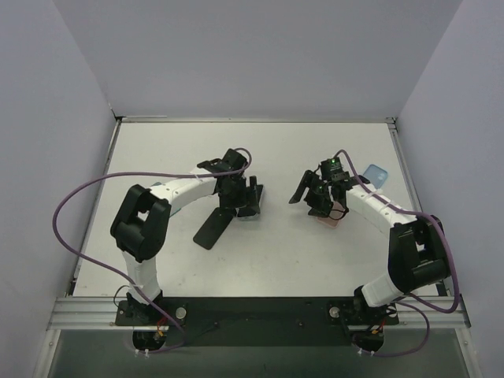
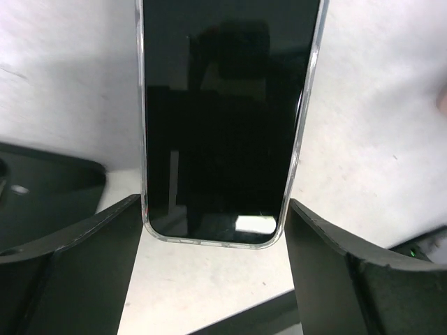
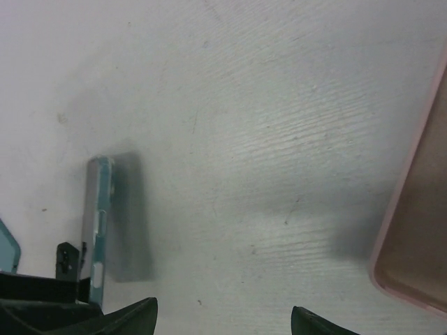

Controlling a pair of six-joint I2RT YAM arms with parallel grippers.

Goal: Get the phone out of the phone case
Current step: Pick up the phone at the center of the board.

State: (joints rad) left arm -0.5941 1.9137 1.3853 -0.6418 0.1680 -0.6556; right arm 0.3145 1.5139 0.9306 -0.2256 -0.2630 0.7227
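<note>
The phone (image 2: pixel 223 118) has a black screen and sits in a clear phone case (image 2: pixel 302 125) whose rim shows along its edges. In the top view the phone (image 1: pixel 213 230) lies slanted, left of centre. My left gripper (image 2: pixel 215 279) has a finger against each long edge of the phone's near end, shut on it across its width. That gripper (image 1: pixel 239 203) is at the phone's lower end in the top view. My right gripper (image 1: pixel 311 197) hangs open over bare table right of centre, with nothing between its fingertips (image 3: pixel 133 317).
A teal case (image 3: pixel 98 223) lies under my left arm, also visible from above (image 1: pixel 248 214). A pink case (image 3: pixel 419 237) lies under my right arm (image 1: pixel 331 219). A light blue case (image 1: pixel 376 175) rests at the far right. Walls enclose the table.
</note>
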